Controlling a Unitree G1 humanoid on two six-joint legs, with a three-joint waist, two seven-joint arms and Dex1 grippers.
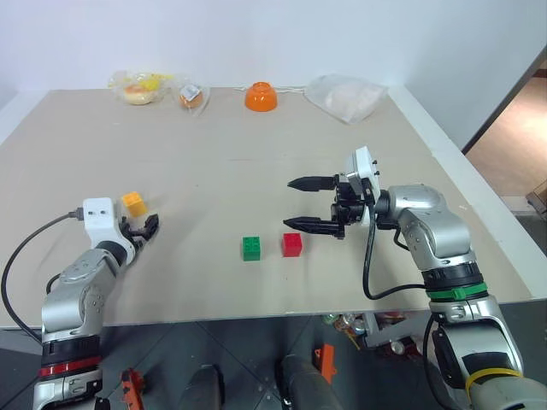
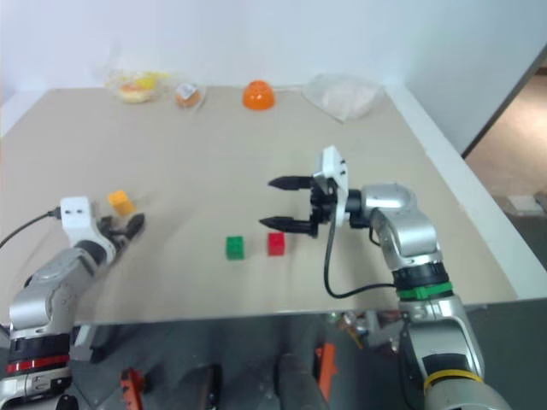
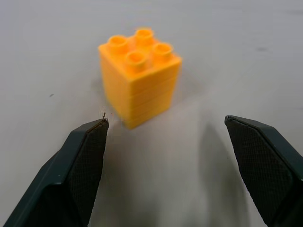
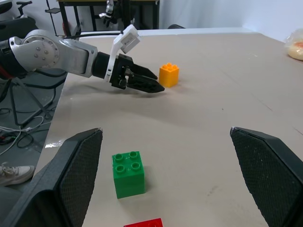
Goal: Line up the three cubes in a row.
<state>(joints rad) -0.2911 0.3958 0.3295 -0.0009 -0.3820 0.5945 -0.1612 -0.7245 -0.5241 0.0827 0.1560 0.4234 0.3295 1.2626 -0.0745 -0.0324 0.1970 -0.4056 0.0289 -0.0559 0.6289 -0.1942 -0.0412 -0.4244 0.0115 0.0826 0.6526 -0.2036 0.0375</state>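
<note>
Three cubes sit on the beige worktop (image 1: 214,154): green cube (image 1: 251,248) just beside red cube (image 1: 292,245) near the front edge, yellow-orange cube (image 1: 133,203) well apart to the left. Left pincer (image 1: 144,228) gapes empty just short of the yellow-orange one, seemingly not touching. Right pincer (image 1: 299,203) hovers spread wide, empty, above the red cube.

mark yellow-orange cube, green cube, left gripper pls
yellow-orange cube (image 3: 137,78), left wrist view, front corner edge.
green cube (image 4: 128,174), right wrist view, top front edge.
left gripper (image 1: 145,225), left eye view, midway between its open fingers.
</note>
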